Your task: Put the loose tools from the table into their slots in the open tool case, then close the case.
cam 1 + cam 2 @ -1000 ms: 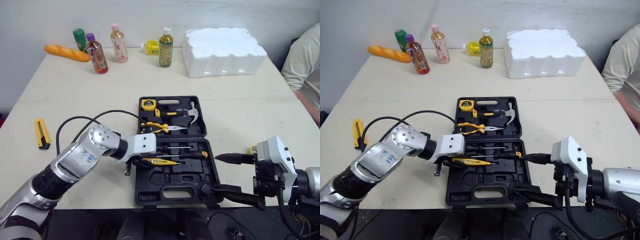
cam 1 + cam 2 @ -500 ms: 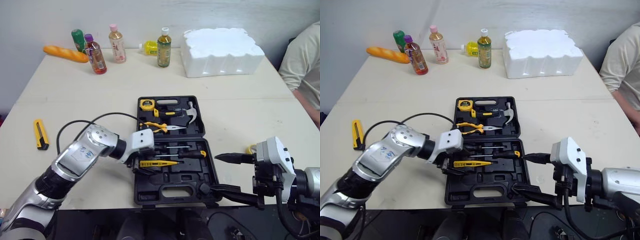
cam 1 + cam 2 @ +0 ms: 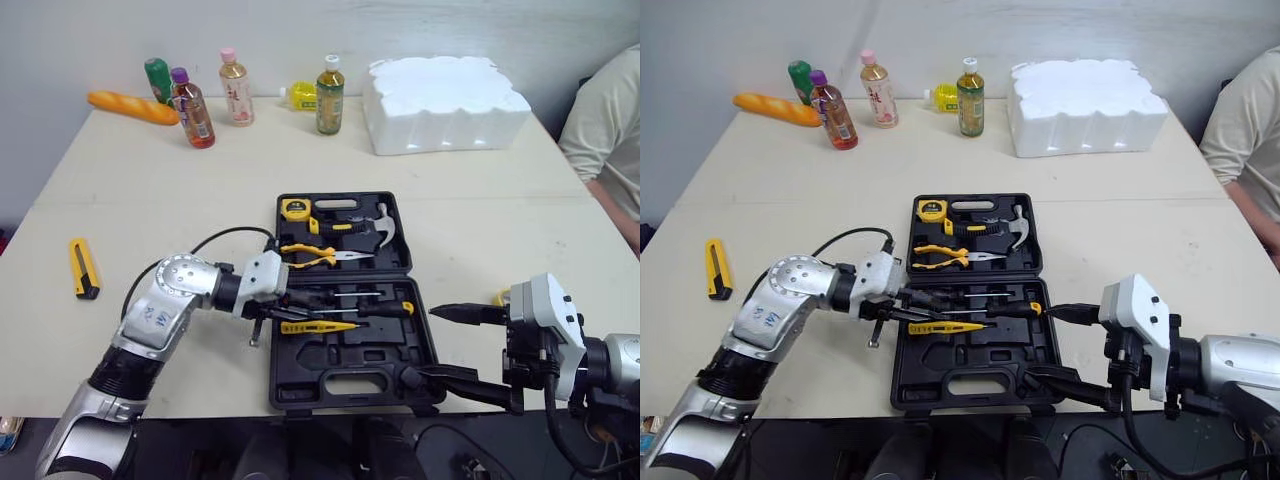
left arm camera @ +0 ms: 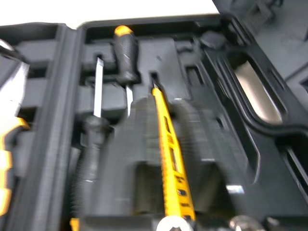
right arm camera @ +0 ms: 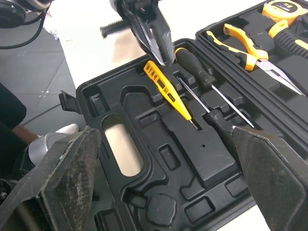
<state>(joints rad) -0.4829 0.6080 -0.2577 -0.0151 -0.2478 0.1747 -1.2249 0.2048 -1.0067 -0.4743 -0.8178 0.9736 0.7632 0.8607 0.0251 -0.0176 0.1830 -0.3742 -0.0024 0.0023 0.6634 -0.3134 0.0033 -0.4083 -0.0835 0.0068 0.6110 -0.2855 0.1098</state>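
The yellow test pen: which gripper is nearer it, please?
Left. The left gripper is at the yellow test pen's end; the right gripper hangs at the case's right edge.

Bright, even room light from overhead falls across the pale beige table (image 3: 480,230), where shadows lie short and soft. The black plastic tool case (image 3: 345,355) shows a dull sheen without glare. The left wrist view is motion-blurred, and the yellow tester pen (image 4: 171,159) appears streaked.

Right fingers (image 3: 462,314) wide apart
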